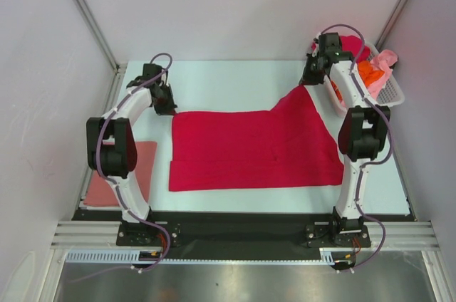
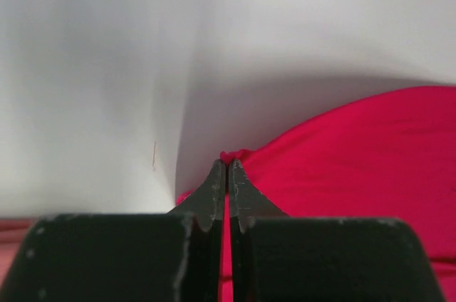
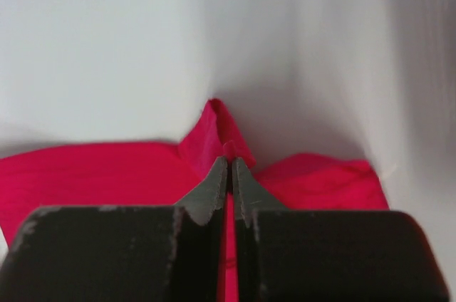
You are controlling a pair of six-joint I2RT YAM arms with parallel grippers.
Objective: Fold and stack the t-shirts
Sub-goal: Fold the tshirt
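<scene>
Item: crimson t-shirt (image 1: pixel 256 149), spread centrally on the worktop (image 1: pixel 228 81), long axis left to right; collar end not discernible. Left tool (image 2: pixel 228 163) pinching its far-left corner, low; right tool (image 3: pixel 229 159) pinching the far-right corner, held higher. Risk, as judged: a thin pinch slipping, or uneven height skewing the fold.
</scene>
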